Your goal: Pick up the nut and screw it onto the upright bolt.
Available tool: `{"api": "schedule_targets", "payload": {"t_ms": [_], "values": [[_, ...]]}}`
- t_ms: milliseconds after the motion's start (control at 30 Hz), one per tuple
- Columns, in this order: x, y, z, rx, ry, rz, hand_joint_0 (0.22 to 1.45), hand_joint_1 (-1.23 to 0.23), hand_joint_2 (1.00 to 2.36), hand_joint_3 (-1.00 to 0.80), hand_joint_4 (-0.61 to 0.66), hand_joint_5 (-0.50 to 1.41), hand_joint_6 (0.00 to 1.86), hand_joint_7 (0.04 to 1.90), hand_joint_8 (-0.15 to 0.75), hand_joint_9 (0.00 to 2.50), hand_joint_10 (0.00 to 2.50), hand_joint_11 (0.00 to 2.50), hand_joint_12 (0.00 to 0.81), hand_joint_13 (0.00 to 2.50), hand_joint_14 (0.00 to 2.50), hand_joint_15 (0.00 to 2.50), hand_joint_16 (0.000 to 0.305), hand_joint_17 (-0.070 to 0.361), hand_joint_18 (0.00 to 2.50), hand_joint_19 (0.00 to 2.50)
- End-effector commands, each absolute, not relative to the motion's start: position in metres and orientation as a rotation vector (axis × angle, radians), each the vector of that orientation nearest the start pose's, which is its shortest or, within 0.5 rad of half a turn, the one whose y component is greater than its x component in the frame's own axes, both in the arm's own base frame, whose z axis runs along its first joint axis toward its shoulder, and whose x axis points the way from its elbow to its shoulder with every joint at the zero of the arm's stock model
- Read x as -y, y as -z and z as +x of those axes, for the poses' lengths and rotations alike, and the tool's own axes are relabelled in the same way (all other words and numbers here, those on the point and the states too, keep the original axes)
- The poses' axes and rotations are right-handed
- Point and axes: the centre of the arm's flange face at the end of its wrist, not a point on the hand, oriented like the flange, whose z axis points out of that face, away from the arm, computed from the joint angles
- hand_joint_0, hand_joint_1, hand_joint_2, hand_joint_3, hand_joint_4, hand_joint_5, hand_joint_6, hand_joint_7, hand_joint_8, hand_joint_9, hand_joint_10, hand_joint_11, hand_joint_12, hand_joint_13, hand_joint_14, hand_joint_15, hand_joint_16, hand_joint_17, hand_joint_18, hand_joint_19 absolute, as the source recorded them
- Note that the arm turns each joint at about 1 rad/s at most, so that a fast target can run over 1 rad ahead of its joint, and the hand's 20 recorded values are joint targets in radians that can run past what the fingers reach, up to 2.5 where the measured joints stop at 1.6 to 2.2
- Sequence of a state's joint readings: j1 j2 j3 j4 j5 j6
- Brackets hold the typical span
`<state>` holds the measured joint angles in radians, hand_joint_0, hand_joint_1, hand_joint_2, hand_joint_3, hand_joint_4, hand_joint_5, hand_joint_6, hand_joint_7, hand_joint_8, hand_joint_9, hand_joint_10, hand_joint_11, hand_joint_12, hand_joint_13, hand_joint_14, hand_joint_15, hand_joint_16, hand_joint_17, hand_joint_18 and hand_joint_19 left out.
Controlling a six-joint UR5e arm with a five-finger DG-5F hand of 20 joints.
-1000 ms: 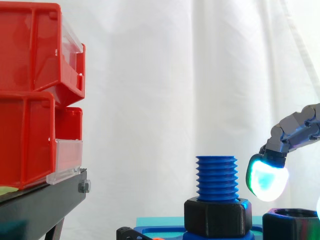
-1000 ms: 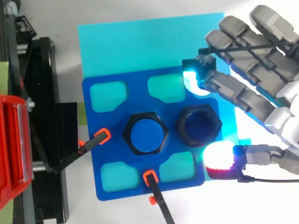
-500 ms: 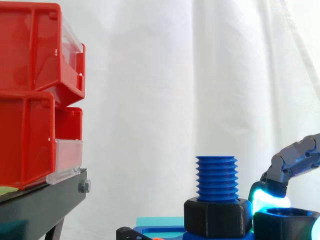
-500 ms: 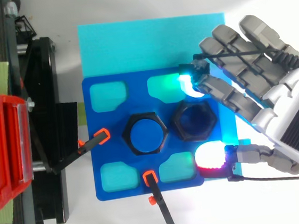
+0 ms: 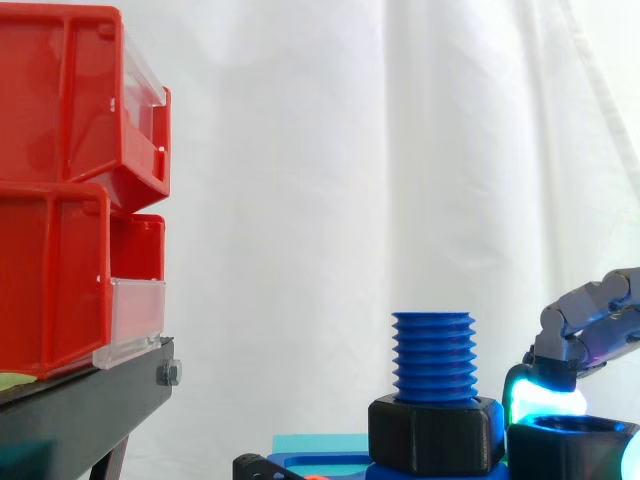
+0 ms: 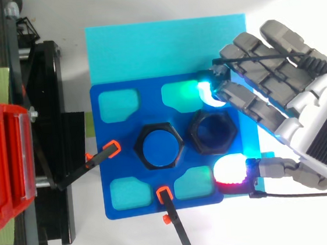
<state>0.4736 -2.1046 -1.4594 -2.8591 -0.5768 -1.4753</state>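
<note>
Straddling the nut (image 6: 213,132) before the grasp
Hand (image 6: 320,135) fingers apart, flanking it unclamped; next: pinch, lift, carry over the bolt (image 6: 158,147).

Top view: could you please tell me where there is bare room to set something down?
Free: the cyan mat strip along the blue plate's upper edge, and its upper-left recess. Crowded: around the bolt, the nut, the fingers flanking it, and the clamps.
</note>
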Motion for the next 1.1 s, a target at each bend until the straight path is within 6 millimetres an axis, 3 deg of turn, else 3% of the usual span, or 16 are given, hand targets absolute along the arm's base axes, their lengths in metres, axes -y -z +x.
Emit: {"api": "schedule_targets", "payload": {"t_ms": [0,133,533,967,1067], "values": [[-0.087,-0.262,0.645,-1.613,0.418,0.412,0.51,-0.59,1.00,-0.50,0.28,-0.16,0.50,1.09,0.277,0.53,0.00,0.07,0.348,0.45,0.00,0.00,0.042,0.095,0.29,0.01],[-0.086,-0.264,0.645,-1.618,0.423,0.410,0.55,-0.55,1.00,-0.50,0.26,-0.14,0.51,1.23,0.270,0.57,0.00,0.09,0.329,0.48,0.00,0.00,0.039,0.087,0.33,0.03],[-0.086,-0.286,0.646,-1.677,0.459,0.377,0.59,-0.52,1.00,-0.50,0.23,-0.16,0.65,1.07,0.270,0.62,0.00,0.13,0.319,0.52,0.00,0.00,0.037,0.083,0.36,0.05],[-0.071,-0.354,0.627,-1.733,0.424,0.414,0.59,-0.51,1.00,-0.50,0.24,-0.16,0.65,1.06,0.269,0.62,0.00,0.13,0.321,0.53,0.00,0.00,0.037,0.083,0.38,0.06],[-0.066,-0.375,0.633,-1.715,0.405,0.423,0.59,-0.51,1.00,-0.50,0.24,-0.16,0.65,1.07,0.272,0.63,0.00,0.14,0.320,0.54,0.00,0.00,0.037,0.083,0.39,0.05]]}}
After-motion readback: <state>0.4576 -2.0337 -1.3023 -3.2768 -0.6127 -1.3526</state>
